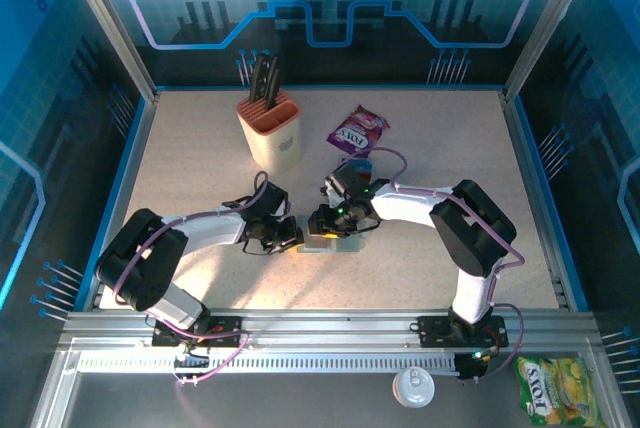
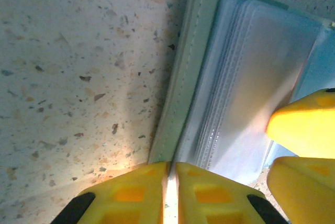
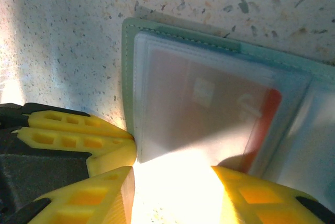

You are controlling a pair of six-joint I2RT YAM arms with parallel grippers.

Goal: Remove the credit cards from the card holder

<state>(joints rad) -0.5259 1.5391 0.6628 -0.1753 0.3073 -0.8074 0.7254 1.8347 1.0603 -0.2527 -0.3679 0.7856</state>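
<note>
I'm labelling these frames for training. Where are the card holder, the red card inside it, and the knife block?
card holder (image 3: 127,67): right wrist view, its green left rim.
red card (image 3: 263,116): right wrist view, its red end behind the clear sleeve.
knife block (image 1: 275,143): top external view, its beige side.

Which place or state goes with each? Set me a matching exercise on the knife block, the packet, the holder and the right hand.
Things:
1. knife block
2. purple packet
3. card holder
4. right hand

Places or states:
A. lying open, red card in a sleeve
B. fingers apart
C. upright, knives in it
D. flat, right of the knife block

Pairs: 1-C, 2-D, 3-A, 4-B
</note>
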